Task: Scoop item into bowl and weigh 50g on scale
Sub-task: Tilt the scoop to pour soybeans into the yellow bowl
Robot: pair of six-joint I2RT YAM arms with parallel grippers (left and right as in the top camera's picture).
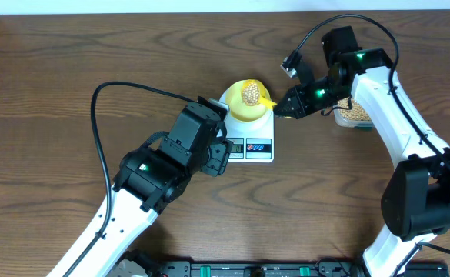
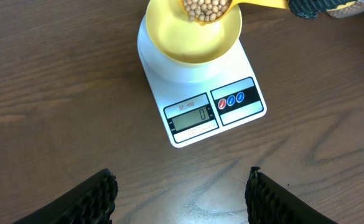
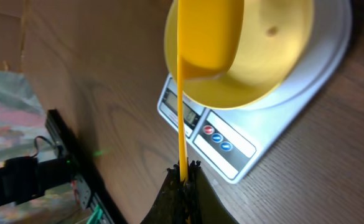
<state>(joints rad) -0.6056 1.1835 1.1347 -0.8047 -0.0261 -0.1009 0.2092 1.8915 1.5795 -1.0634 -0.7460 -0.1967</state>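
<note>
Your right jaws are clamped tight on the end of the thin, flat handle of a long yellow plastic scoop (image 3: 181,106). The scoop's round cup is heaped with small, round, tan beans (image 2: 205,7). That smooth little pile hangs right over the small round pale-yellow bowl (image 2: 188,46).

The bowl is smooth and shiny. It sits on the round top of the flat white plastic scale (image 2: 194,78). The scale has soft, rounded corners. Its little grey screen (image 2: 194,116) reads 0. Beside the screen are 3 small round marks, 1 red and 2 blue.

Your left jaws are spread wide and grip nothing. Their 2 black fingers (image 2: 98,196) have bumpy, ribbed pads. They hang above the brown wooden tabletop (image 2: 57,93), near the front of the scale. The wood has wavy grain lines.

More tan beans lie in a clear plastic tub (image 1: 357,115) on the near side of your right arm (image 1: 386,108), partly hidden by it.
</note>
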